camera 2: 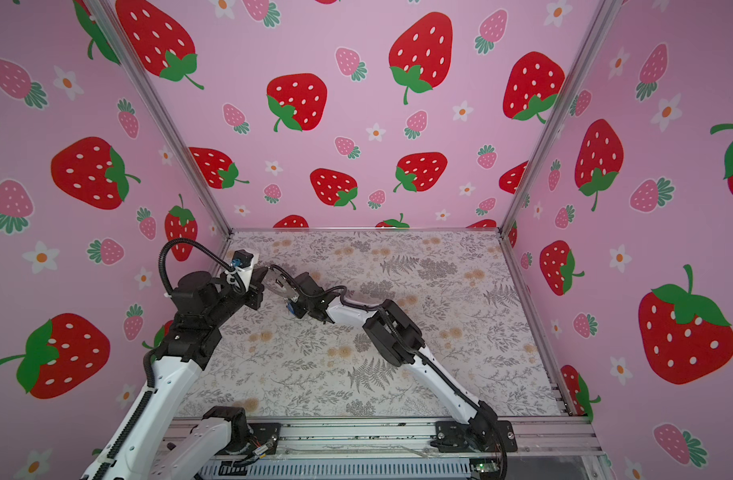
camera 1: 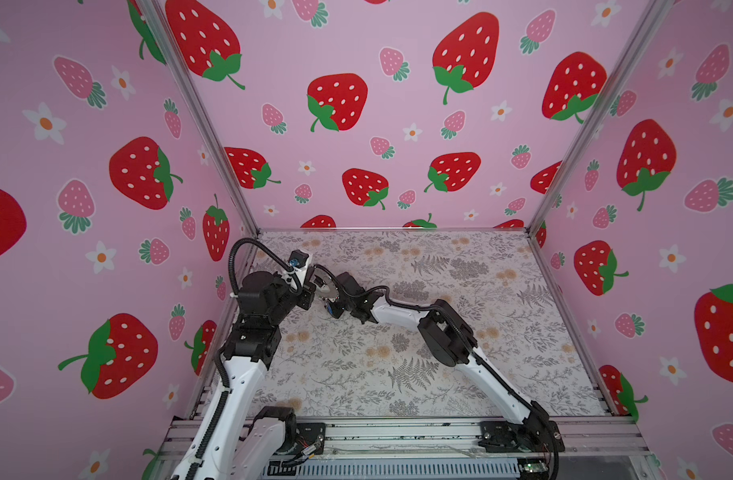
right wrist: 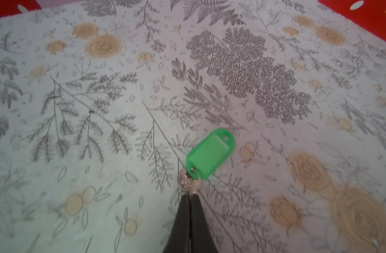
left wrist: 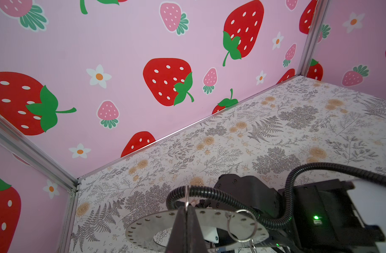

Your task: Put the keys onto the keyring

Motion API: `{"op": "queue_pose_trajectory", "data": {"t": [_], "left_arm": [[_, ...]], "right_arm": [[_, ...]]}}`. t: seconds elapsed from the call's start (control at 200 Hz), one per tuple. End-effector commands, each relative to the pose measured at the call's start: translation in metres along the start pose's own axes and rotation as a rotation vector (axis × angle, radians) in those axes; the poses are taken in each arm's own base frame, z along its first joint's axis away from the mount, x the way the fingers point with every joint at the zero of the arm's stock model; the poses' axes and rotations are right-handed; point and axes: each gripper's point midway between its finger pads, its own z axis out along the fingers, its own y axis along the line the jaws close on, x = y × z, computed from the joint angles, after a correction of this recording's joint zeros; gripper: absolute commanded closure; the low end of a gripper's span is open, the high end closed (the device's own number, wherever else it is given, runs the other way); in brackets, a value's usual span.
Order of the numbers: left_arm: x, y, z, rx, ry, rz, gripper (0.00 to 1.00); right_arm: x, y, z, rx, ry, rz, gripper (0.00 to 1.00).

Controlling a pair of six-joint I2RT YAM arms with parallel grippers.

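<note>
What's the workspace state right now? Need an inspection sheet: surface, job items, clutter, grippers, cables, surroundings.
surface: floral mat, flat.
job's things: keyring held off the mat, with a small split ring through one rim hole; green-tagged key gripped by its blade; blue key not made out.
clutter: nothing seen.
grippers: left gripper shut on the keyring; right gripper shut on the green-tagged key.
cables: black corrugated conduit on the right arm passes close behind the keyring; the left arm's loop stands clear.
surroundings: strawberry-print walls; aluminium rail at the front.
</note>
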Motion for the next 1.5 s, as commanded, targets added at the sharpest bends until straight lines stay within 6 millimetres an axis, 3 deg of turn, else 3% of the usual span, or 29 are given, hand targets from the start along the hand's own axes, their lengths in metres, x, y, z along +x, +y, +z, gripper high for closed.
{"op": "queue_pose_trajectory", "data": {"t": [0.0, 0.08, 0.205, 0.42, 0.62, 0.87, 1.026, 1.201, 1.336, 1.411, 1.496], "left_arm": [[-0.014, -0.002, -0.006, 0.006, -0.051, 0.013, 1.00], [-0.014, -0.001, -0.007, 0.001, -0.052, 0.015, 1.00], [-0.016, -0.001, -0.008, -0.002, -0.056, 0.017, 1.00], [-0.016, 0.000, -0.009, -0.010, -0.056, 0.021, 1.00], [-0.017, 0.001, -0.007, -0.010, -0.059, 0.023, 1.00], [-0.016, -0.002, 0.002, 0.025, -0.052, 0.017, 1.00], [-0.018, -0.005, 0.005, 0.050, -0.055, 0.013, 1.00], [-0.019, -0.007, 0.008, 0.061, -0.055, 0.013, 1.00], [-0.020, -0.008, 0.010, 0.069, -0.056, 0.015, 1.00], [-0.020, -0.008, 0.011, 0.070, -0.055, 0.016, 1.00], [-0.019, -0.009, 0.011, 0.072, -0.052, 0.020, 1.00]], "right_arm": [[0.035, 0.008, -0.020, -0.026, 0.079, -0.026, 0.96], [0.030, 0.002, -0.034, -0.021, 0.068, -0.041, 0.96], [0.043, -0.010, -0.039, -0.025, 0.163, -0.080, 0.96], [0.053, -0.021, -0.073, -0.022, 0.183, -0.134, 0.94], [0.083, -0.030, -0.102, -0.033, 0.261, -0.174, 0.93], [0.126, -0.031, -0.168, -0.066, 0.299, -0.178, 0.89], [0.113, -0.026, -0.198, -0.066, 0.183, -0.158, 0.77], [0.085, -0.041, -0.215, -0.082, 0.063, -0.095, 0.70], [0.068, -0.048, -0.207, -0.106, 0.058, -0.021, 0.70], [0.069, -0.047, -0.197, -0.116, 0.092, 0.017, 0.71], [0.074, -0.044, -0.192, -0.100, 0.099, -0.065, 0.71]]}}
